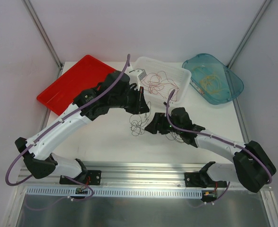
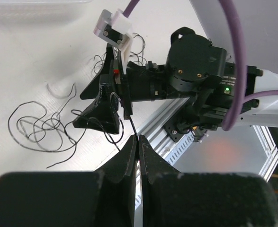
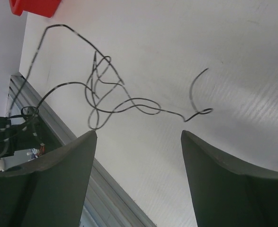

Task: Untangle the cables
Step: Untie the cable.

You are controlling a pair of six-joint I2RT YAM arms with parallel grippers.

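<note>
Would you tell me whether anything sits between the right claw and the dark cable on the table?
Nothing visible does: the right claw is open, and the dark cable lies in plain view on the table beyond it.

arms (image 1: 58,130): white links, black joints | hoses (image 2: 239,47): purple | LED (image 2: 227,89): green
</note>
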